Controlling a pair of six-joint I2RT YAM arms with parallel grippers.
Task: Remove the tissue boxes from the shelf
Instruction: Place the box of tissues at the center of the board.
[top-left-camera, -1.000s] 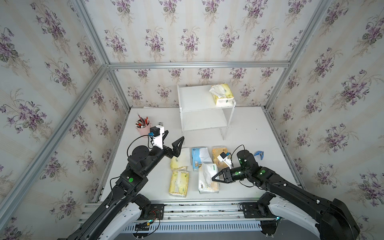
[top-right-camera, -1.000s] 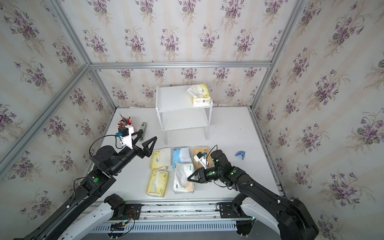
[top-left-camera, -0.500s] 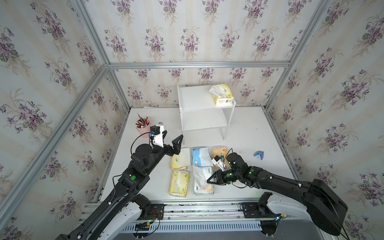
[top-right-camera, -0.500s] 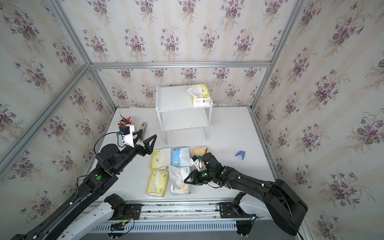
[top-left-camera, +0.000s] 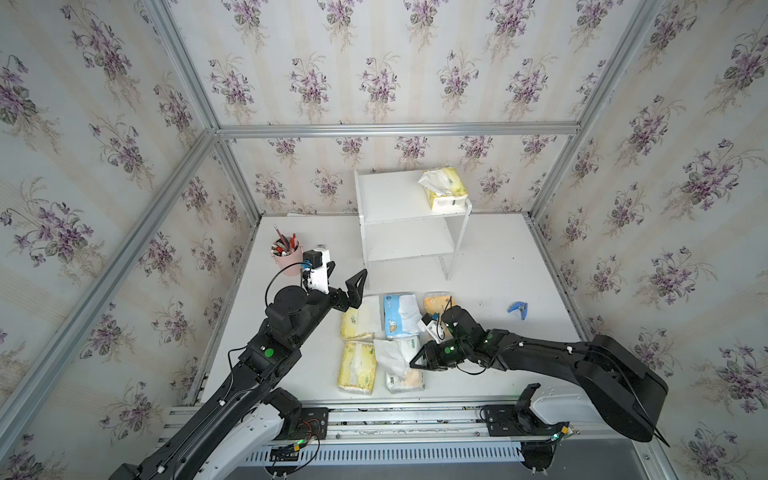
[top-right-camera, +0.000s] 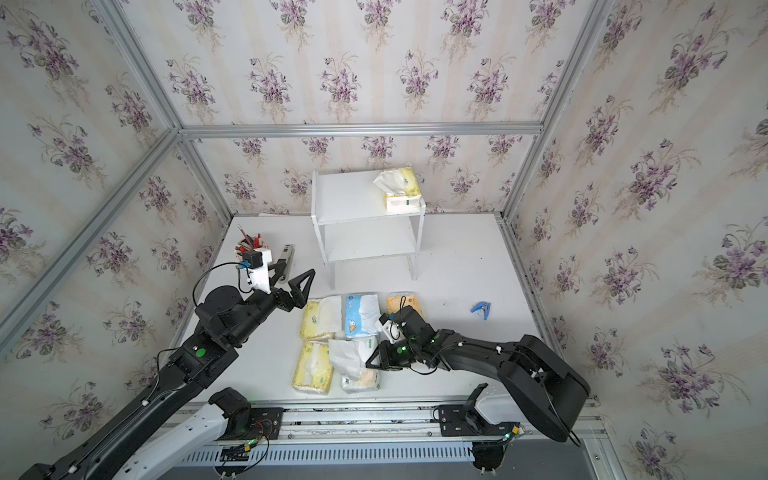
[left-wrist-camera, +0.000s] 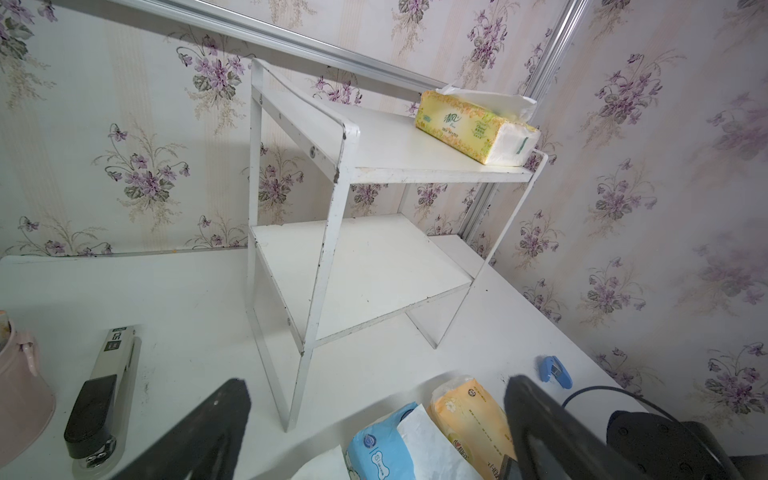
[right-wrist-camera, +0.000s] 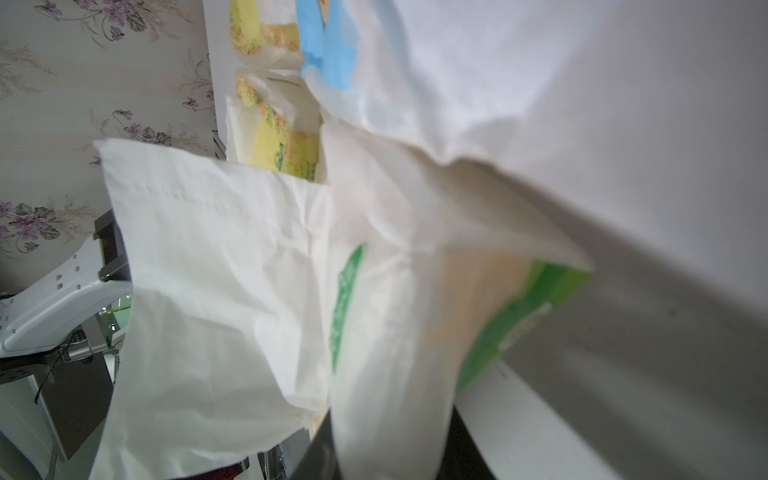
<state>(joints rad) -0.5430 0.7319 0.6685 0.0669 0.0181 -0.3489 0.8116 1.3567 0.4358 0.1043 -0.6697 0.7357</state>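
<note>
One pale yellow tissue box (top-left-camera: 444, 188) (top-right-camera: 400, 189) (left-wrist-camera: 473, 124) lies on the right end of the white shelf's (top-left-camera: 395, 195) (top-right-camera: 349, 199) (left-wrist-camera: 390, 153) top board; the lower board is bare. Several more boxes lie on the table in front: two yellow (top-left-camera: 357, 322) (top-left-camera: 356, 368), a blue-and-white one (top-left-camera: 399, 313), an orange one (top-left-camera: 436, 301) and a white one (top-left-camera: 401, 365) (right-wrist-camera: 374, 291). My right gripper (top-left-camera: 415, 363) (top-right-camera: 370, 361) (right-wrist-camera: 382, 436) is low at the white box's right side, with the box between its jaws. My left gripper (top-left-camera: 347, 276) (left-wrist-camera: 374, 395) hangs open and holds nothing, left of the boxes.
A pink pen cup (top-left-camera: 286, 255) stands at the table's left, with a grey stapler (top-right-camera: 284, 259) (left-wrist-camera: 104, 386) beside it. A small blue stapler (top-left-camera: 518, 308) (left-wrist-camera: 555, 371) lies at the right. The cage's walls close in the table.
My right arm has stretched lower and carried the white box a little left, down beside the front yellow box. Its jaws look slightly wider. The left arm has barely moved.
</note>
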